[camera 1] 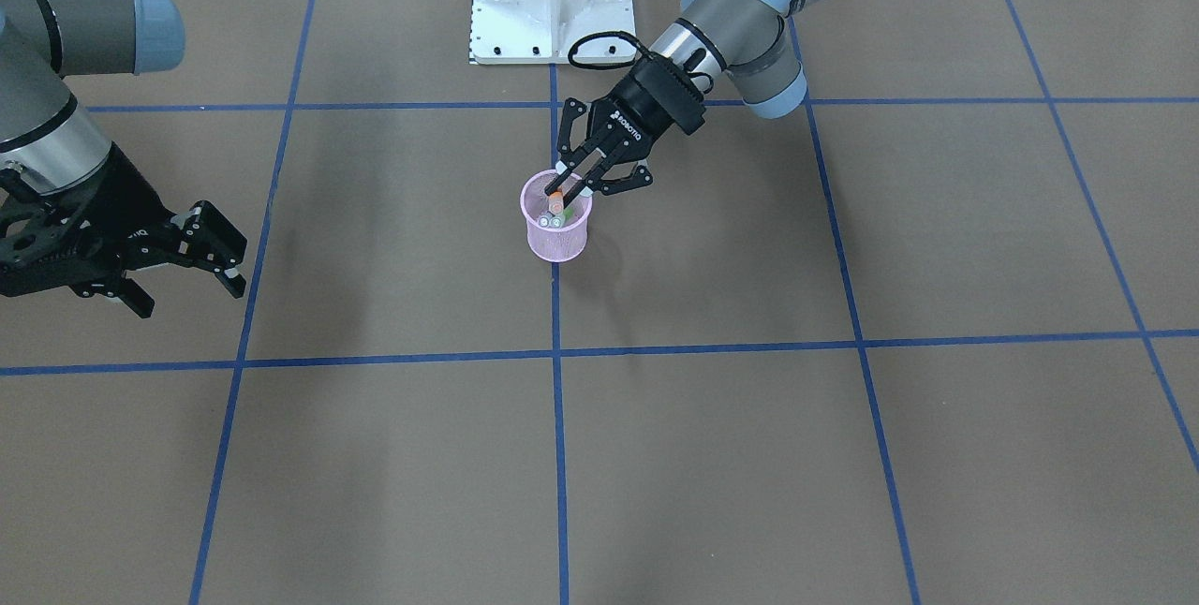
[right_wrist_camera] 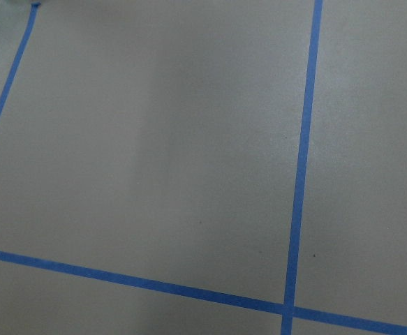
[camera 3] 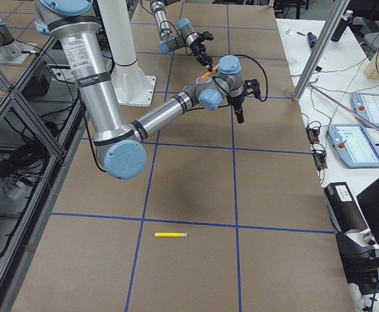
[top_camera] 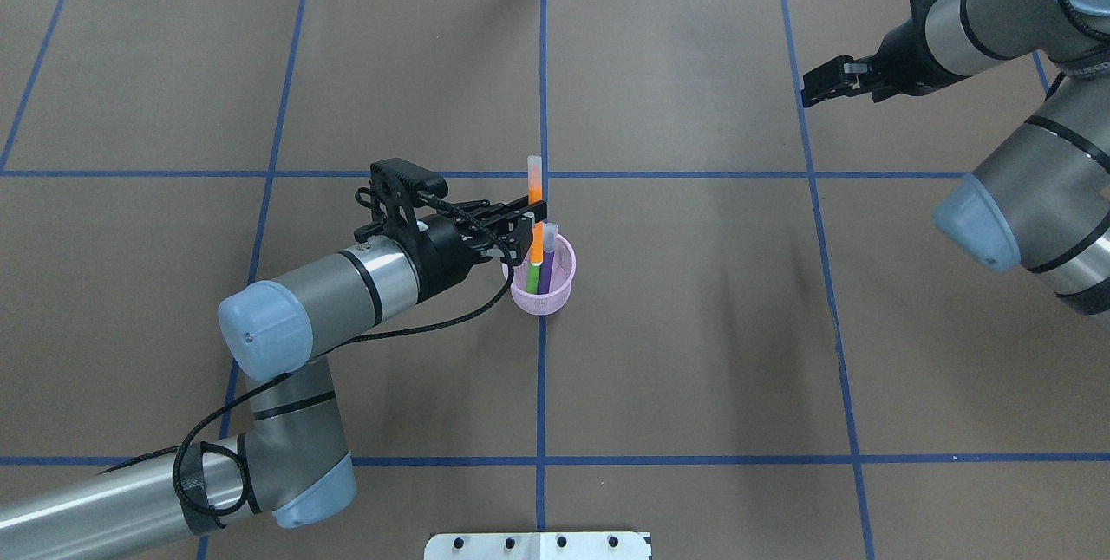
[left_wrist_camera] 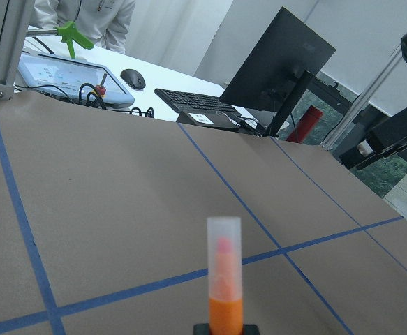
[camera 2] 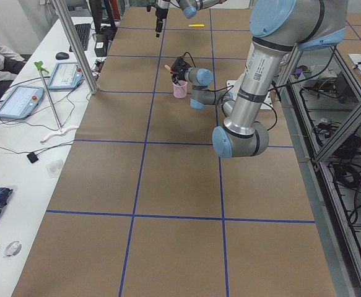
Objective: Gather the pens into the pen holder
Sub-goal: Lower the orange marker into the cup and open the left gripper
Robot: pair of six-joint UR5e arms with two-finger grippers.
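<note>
Left tool [top_camera: 526, 233] is pinched on the orange pen [top_camera: 536, 196] at mid-shaft. The pen is tilted with its pale cap up and its lower end inside the mouth of the pink pen holder [top_camera: 545, 300]. The green pen [top_camera: 532, 276] and purple pen [top_camera: 547, 265] stand inside the holder, just beside the orange one. The holder sits mid-worktop [top_camera: 694, 326] on a blue tape line. The left arm reaches in from the near left with its wrist level and the tool pointing right over the holder's rim. Right tool [camera 1: 187, 279] is spread, holds nothing, and hangs above the worktop far right, well apart from the holder.
</note>
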